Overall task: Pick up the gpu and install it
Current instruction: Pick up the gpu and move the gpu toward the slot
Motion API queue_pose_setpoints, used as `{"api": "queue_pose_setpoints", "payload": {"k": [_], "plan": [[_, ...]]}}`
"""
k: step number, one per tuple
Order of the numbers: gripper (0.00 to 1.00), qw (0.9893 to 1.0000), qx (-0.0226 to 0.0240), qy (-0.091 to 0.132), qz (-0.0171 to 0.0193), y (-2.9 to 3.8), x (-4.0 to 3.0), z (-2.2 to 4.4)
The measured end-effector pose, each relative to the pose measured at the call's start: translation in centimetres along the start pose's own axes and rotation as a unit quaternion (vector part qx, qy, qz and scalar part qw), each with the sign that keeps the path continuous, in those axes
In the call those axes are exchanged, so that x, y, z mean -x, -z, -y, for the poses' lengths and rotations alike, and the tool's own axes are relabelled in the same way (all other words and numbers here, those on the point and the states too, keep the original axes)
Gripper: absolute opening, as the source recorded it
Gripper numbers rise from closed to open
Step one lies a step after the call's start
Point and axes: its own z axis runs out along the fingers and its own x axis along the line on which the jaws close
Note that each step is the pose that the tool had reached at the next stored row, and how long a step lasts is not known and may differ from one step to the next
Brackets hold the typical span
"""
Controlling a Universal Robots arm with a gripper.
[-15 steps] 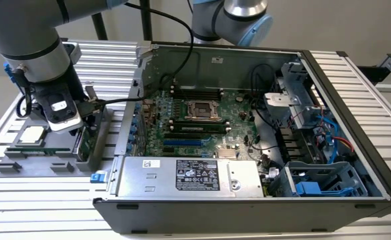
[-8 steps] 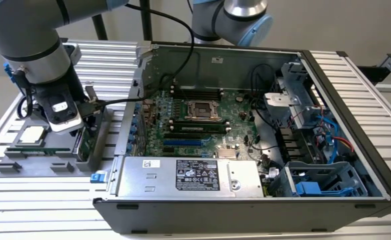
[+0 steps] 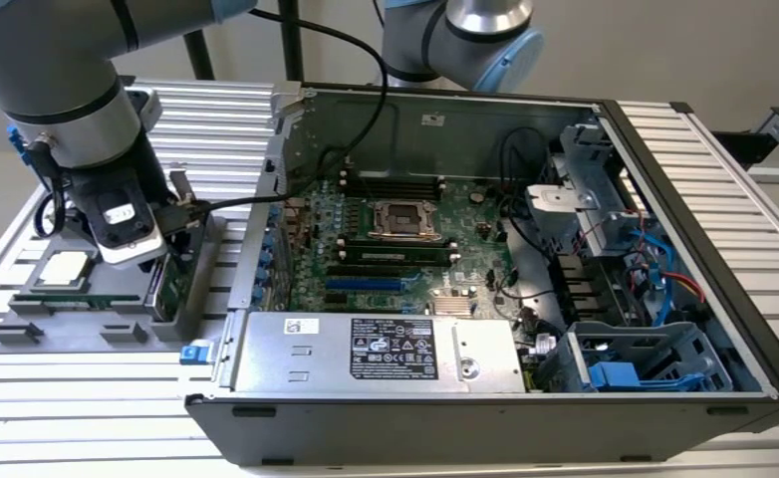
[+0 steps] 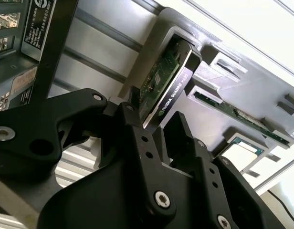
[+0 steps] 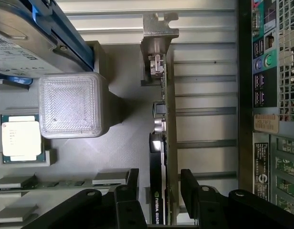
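We see a robotics lab bench: a ribbed silver aluminium tabletop (image 3: 84, 408) carries an opened black desktop computer case (image 3: 496, 438) and a grey moulded parts holder (image 3: 64, 319), with a silver-and-blue robot arm (image 3: 58, 90) above.

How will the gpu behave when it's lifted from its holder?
Probably stiff and light: the gpu is a thin flat board standing on edge. Freed from the gray holder it could tip, being narrow. Its bare circuitry looks fragile.

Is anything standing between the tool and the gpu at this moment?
Nothing visible does. In the first wrist view the open tool straddles the gpu, which stands on edge in the gray holder, with a bare gap on each side.
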Motion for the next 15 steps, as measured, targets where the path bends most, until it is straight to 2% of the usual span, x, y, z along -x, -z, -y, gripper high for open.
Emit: {"api": "queue_pose_setpoints", "payload": {"k": [12,13,15], "plan": [[1.0,1.0,0.0001,0.0,0.0001,-0.05,-0.01,0.0],[0.0,1.0,0.0001,0.0,0.0,-0.05,-0.01,0.0],[0.0,1.0,0.0001,0.0,0.0,-0.06,-0.01,0.0]]}}
